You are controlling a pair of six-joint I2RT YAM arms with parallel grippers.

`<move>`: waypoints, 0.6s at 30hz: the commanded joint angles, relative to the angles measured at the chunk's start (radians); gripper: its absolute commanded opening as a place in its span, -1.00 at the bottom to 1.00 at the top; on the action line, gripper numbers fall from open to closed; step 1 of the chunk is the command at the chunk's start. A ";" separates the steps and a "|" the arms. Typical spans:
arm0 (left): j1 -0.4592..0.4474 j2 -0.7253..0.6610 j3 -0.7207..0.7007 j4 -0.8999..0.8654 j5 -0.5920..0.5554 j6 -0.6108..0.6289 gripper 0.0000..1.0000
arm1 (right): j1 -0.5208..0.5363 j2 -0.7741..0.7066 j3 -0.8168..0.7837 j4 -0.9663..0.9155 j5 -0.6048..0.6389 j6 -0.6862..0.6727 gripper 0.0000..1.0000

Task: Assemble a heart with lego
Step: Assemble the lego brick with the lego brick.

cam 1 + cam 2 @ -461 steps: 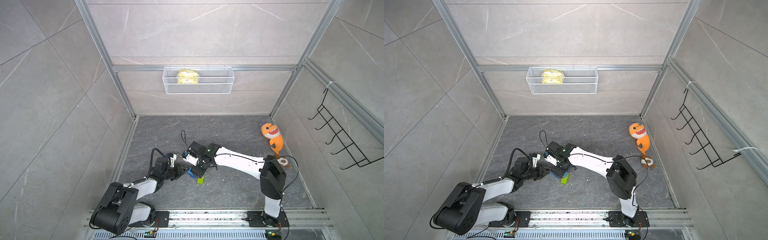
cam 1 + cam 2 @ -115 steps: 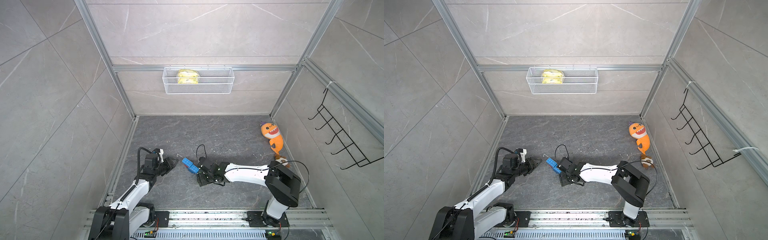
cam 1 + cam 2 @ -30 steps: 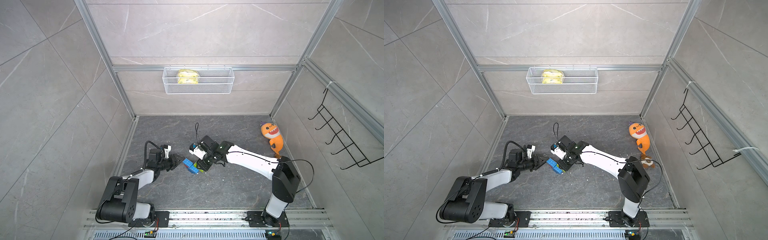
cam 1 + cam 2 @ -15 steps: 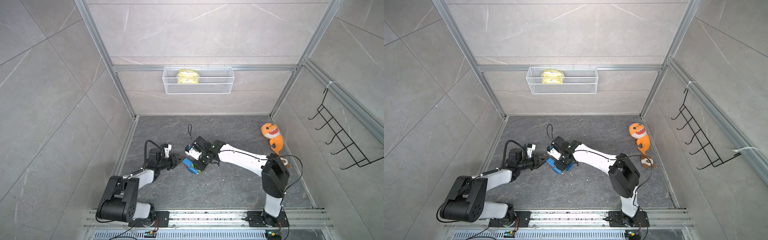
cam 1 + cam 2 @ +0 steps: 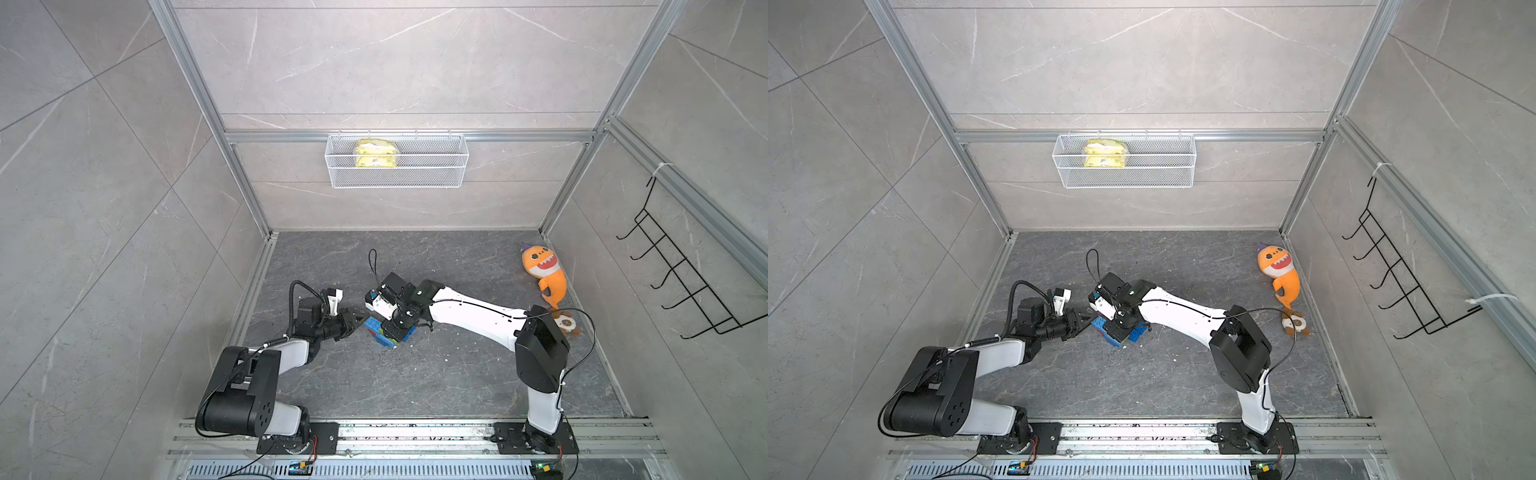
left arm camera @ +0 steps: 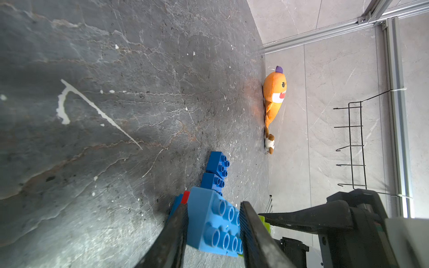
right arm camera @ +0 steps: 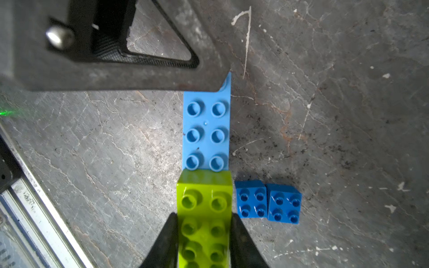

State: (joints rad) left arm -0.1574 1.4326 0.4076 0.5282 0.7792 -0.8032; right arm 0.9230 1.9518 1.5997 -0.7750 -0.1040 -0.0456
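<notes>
The heart is a clump of joined lego (image 5: 386,334) (image 5: 1119,332) lying on the dark floor between my two arms. In the right wrist view a lime green brick (image 7: 204,197) overlaps one end of a light blue brick (image 7: 205,134). My right gripper (image 7: 204,232) is shut on the lime green brick. My left gripper (image 6: 212,215) is part open around the light blue brick (image 6: 209,220) at its other end, with a small red block (image 6: 186,196) showing behind. Two dark blue bricks (image 7: 250,199) (image 7: 284,203) sit on the floor beside the lime one.
An orange plush shark (image 5: 544,270) and a small brown toy (image 5: 564,322) lie by the right wall. A white wire basket (image 5: 397,176) hangs on the back wall, a black hook rack (image 5: 681,282) on the right wall. The arms' rail (image 5: 415,432) runs along the front.
My right gripper closed on the lime green brick and moved it left to the blue clump. My left gripper's jaws moved in around the light blue brick.
</notes>
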 commanded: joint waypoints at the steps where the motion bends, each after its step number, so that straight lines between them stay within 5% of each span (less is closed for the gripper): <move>1: -0.011 0.013 -0.019 0.059 0.033 -0.015 -0.19 | 0.007 0.041 0.014 -0.041 0.011 0.002 -0.46; 18: -0.029 0.011 -0.027 0.077 0.023 -0.030 -0.19 | -0.002 0.038 0.030 -0.104 0.003 -0.039 -0.47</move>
State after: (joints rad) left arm -0.1707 1.4410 0.3862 0.5850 0.7773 -0.8219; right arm 0.9234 1.9617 1.6073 -0.8185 -0.1047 -0.0601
